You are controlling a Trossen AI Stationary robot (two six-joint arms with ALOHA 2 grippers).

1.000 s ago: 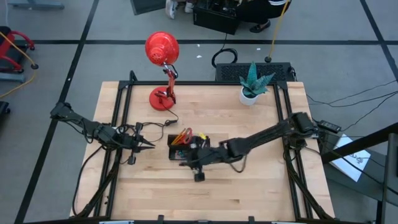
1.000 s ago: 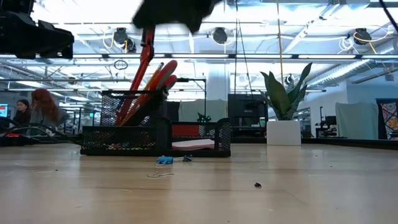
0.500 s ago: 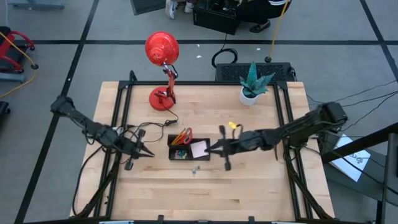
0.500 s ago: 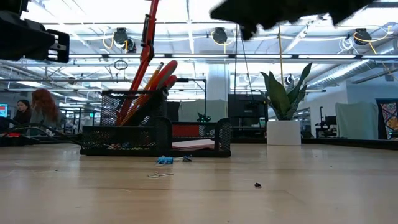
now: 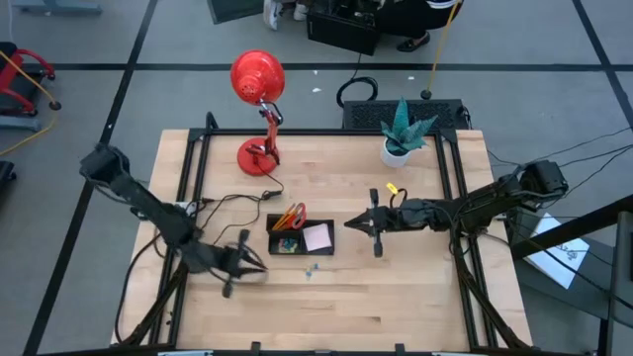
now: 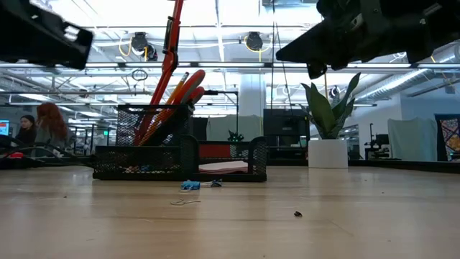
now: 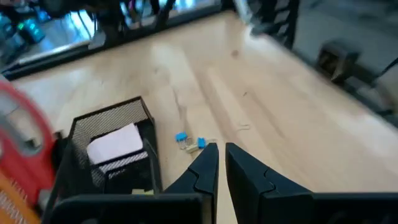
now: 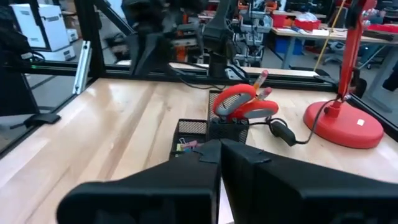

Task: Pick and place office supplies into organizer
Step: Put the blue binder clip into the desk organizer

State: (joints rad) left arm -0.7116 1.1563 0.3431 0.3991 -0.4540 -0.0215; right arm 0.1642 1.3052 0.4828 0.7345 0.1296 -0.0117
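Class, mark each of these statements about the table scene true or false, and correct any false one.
1. The red-handled scissors stand in the organizer. True.
2. The blue clips lie inside the organizer. False: they lie on the table just outside it, on the side away from the red lamp.
3. The pink sticky-note pad sits in the compartment nearer the right gripper. True.
4. The right gripper holds a pencil. False: it is shut on nothing.
5. The potted plant stands beside the left gripper. False: it stands at the table's far edge on the right arm's side.
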